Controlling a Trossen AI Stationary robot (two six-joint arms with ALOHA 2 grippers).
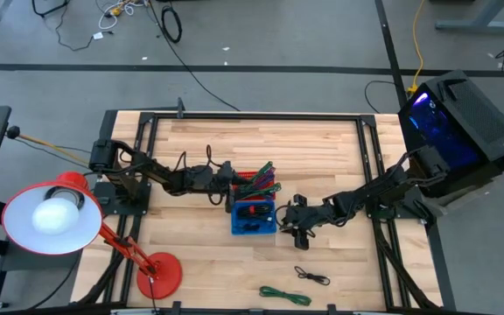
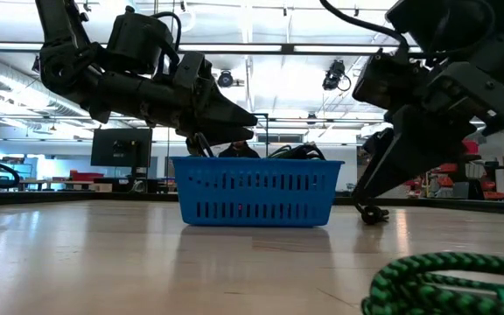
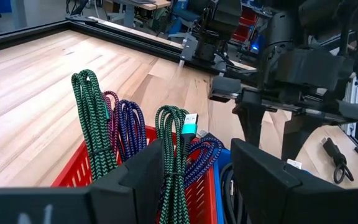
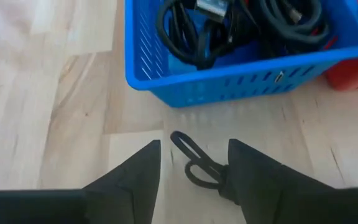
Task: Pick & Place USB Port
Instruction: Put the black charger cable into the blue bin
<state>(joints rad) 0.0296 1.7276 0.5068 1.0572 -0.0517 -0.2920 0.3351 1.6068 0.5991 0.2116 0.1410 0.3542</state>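
- Near the middle of the high view, a blue basket point(image 1: 253, 219) sits on the wooden table point(image 1: 322, 149), holding coiled black cables point(image 4: 229, 25) and something red.
- Touching the basket's upper edge in that view stands a red basket point(image 1: 250, 179), packed with upright braided cables in green, purple and pink point(image 3: 114, 124).
- Left gripper point(image 1: 231, 186) hangs over the red basket, reaching in from the left of the frame; its two dark fingers point(image 3: 145, 177) stand apart, with a green braided cable point(image 3: 173, 149) and its teal plug rising between them. Whether the pads touch that cable cannot be told.
- Right gripper point(image 1: 297, 229) is low at the table just right of the blue basket, coming in from the right of the frame; its fingers point(image 4: 138, 174) are about half open and hold nothing.
- Between those fingers, a small black cable point(image 4: 194, 163) lies on the wood just beside the blue basket's wall, one end looped; it lies close against one finger.
- Toward the bottom of the high view, another black cable point(image 1: 311, 276) and a green braided cable point(image 1: 284, 296) lie loose on the table, well apart from the baskets.
- At lower left, a red desk lamp point(image 1: 55, 214) stands with its shade over the table's edge.
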